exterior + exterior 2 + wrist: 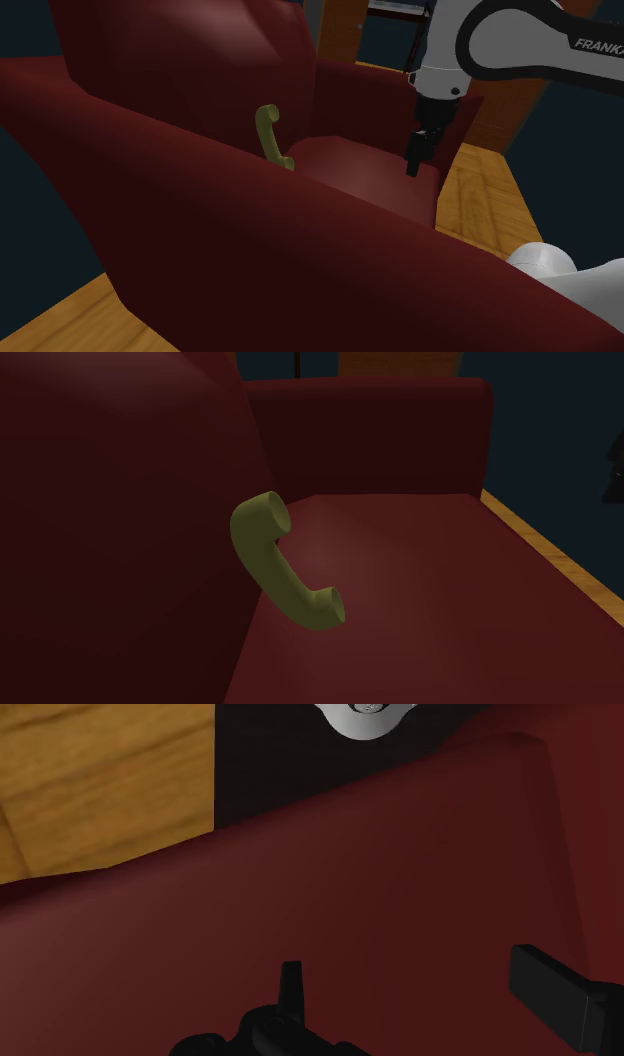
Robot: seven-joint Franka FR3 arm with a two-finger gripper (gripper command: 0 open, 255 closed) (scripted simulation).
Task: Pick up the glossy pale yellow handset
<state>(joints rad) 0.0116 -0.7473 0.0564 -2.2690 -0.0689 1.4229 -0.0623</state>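
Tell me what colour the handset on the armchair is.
The handset is a dull olive yellow-green; the second exterior view shows it best.

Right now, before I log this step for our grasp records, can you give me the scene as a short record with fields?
target: yellow-green handset
pose: propped steeply, lower end on the seat cushion, upper end apparently against the upholstery
support: dark red armchair
gripper: black gripper, fingers open, holding nothing
gripper position: over the seat, to the shoulder view's right of the handset, apart from it
surroundings: wooden floor
task state: handset not yet grasped
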